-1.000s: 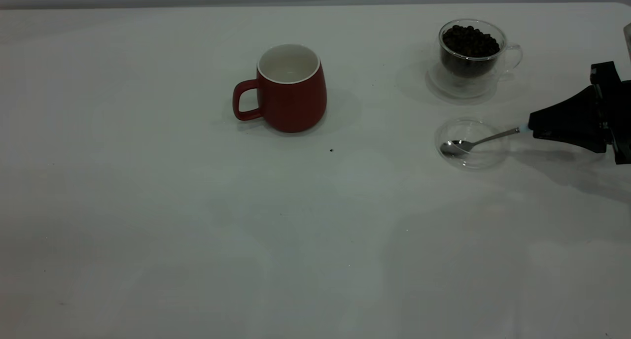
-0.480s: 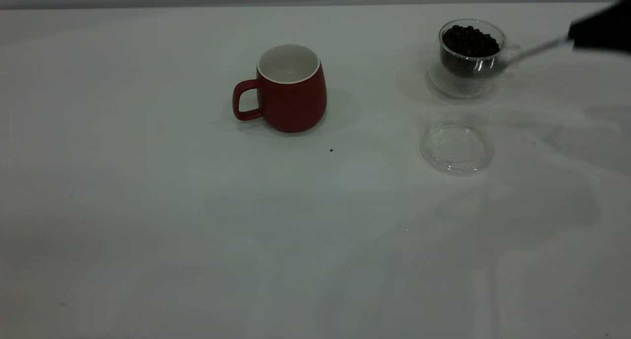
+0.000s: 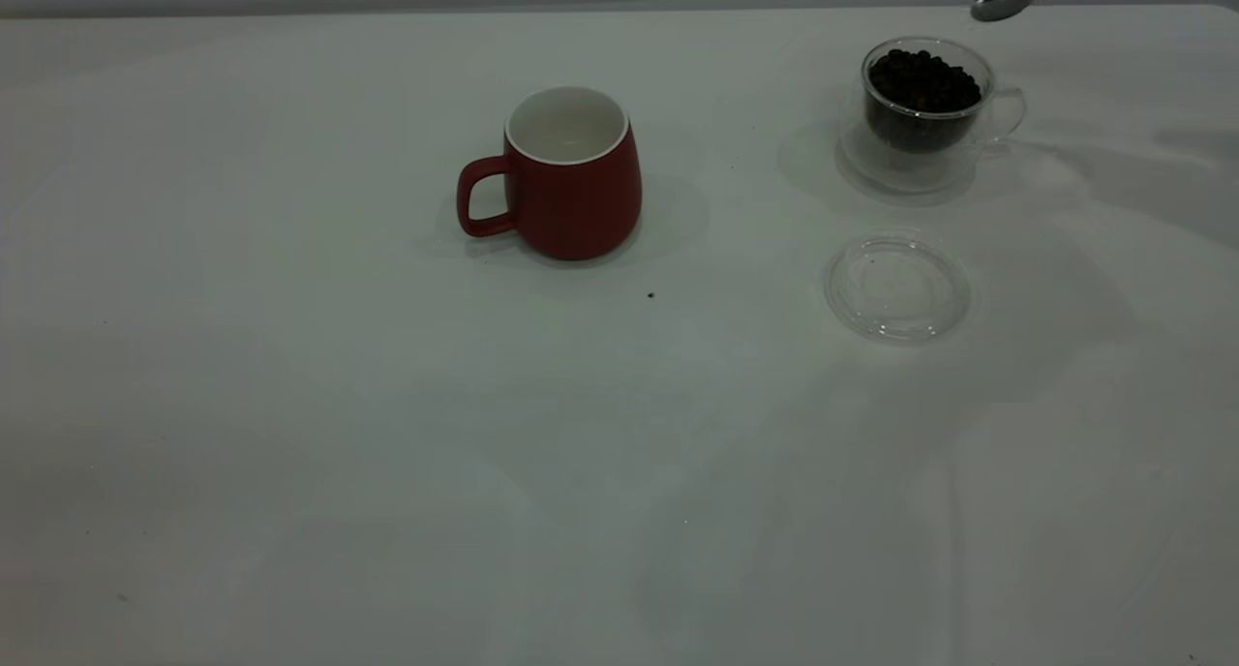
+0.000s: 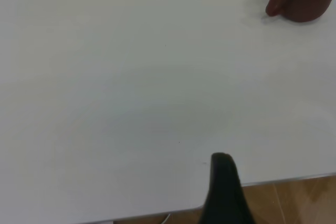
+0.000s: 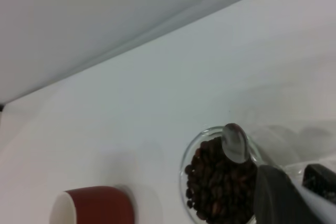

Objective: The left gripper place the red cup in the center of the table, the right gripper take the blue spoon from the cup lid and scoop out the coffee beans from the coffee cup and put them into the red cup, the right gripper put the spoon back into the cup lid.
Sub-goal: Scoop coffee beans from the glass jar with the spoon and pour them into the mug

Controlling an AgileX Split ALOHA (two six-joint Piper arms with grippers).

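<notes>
Spoon [image 3: 1007, 0] lifted from beside the glass cup [image 3: 927, 114] to the frame's upper right, above it.
One red cup [image 3: 571, 174] stands at upper centre, one empty lid [image 3: 897, 288] at right, one cup of beans [image 3: 921, 80]. The right gripper [image 5: 281, 195] pinches the spoon; the left gripper's [image 4: 224, 192] fingers cannot be told.
</notes>
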